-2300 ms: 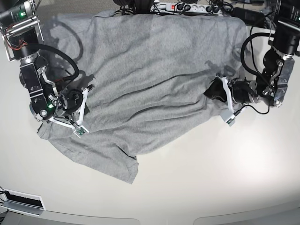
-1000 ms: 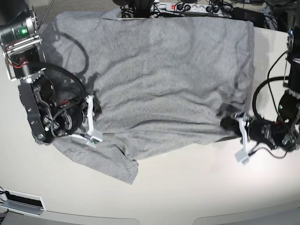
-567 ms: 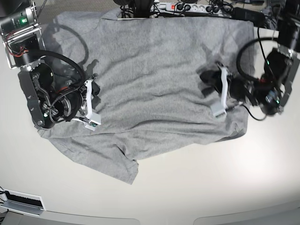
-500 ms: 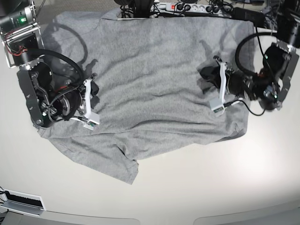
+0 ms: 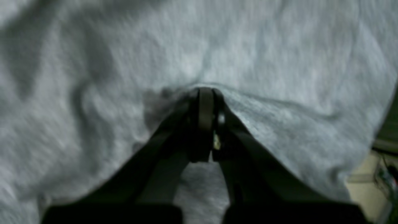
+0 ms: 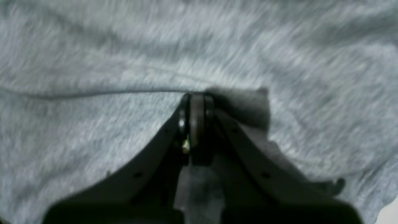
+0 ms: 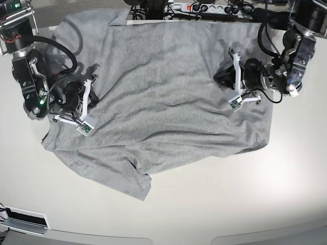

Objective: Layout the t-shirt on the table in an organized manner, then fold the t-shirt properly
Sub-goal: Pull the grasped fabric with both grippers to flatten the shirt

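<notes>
T-shirt [image 7: 163,97]: grey, plain side up, no lettering visible. It lies spread across the upper middle of the base view on the table [image 7: 230,204], its far edge running along the top of the frame beside a power strip [image 7: 196,7]. The lower left part ends in a loose flap pointing toward the bottom of the frame; shallow creases cross the middle. We class it as partly laid out, not yet folded.

Left gripper [image 7: 223,77]: on the right side of the base view, over the right part of the cloth. In its wrist view the left gripper [image 5: 205,93] shows its jaws pressed together, with cloth bunched up against the tip. We cannot tell whether a fold of cloth is actually caught between them.

Right gripper [image 7: 94,84]: on the left side of the base view, over the left edge of the cloth near the sleeve. In its wrist view the right gripper [image 6: 196,98] also has its jaws pressed together, the tip meeting a seam line; whether it pinches anything we cannot tell, since the picture is blurred.

Step in hand, in our judgement: layout, smoothing the cloth flat.

Next move, in our judgement: we would draw the lower left flap outward and flatten the creases before any fold begins.
</notes>
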{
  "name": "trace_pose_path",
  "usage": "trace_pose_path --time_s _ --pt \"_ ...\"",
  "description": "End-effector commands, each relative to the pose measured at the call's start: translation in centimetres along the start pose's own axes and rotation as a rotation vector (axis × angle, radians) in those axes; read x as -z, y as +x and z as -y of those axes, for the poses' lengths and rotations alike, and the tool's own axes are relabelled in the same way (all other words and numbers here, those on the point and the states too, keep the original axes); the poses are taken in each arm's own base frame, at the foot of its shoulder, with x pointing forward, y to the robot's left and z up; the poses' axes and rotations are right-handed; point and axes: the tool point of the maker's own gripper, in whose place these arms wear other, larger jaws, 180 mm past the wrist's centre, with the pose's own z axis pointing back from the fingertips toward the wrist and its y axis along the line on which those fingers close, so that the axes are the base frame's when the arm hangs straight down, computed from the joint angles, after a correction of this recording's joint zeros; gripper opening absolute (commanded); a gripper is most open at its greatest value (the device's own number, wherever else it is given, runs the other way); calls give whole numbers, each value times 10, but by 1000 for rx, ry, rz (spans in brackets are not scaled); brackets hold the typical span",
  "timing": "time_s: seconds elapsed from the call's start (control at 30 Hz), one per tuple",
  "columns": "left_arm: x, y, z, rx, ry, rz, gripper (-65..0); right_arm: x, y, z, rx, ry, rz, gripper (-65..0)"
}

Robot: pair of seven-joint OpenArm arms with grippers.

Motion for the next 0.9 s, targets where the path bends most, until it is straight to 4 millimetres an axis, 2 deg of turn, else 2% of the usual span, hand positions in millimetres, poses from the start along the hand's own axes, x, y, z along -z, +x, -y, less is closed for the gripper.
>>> trace_pose_path --time_s 0.0,0.07,0.2,0.33,0.43,0.53,0.67,0.87 --pt "-1 -19 -15 27 54 -84 -650 0 -13 13 -11 -69 -65 -650" --pt "5 -24 -26 21 82 -77 -650 -1 -6 21 -12 -109 -37 -650" --pt "9 -25 -68 1 186 -84 -650 -5 6 33 -37 -153 -6 -650" --pt "-2 -14 -113 -13 282 -84 -650 -10 15 48 5 -216 11 -650" --pt "-14 3 -137 -5 321 -66 -650 -15 23 59 31 -255 27 -650" --pt "-23 24 -148 -4 322 -28 -650 -20 32 67 34 -269 19 -650" --pt "-34 39 -153 -22 282 -31 -650 -34 48 80 58 -270 -8 -650" --pt "-57 63 -155 -102 248 -12 -650 -56 82 72 68 -84 98 -650"
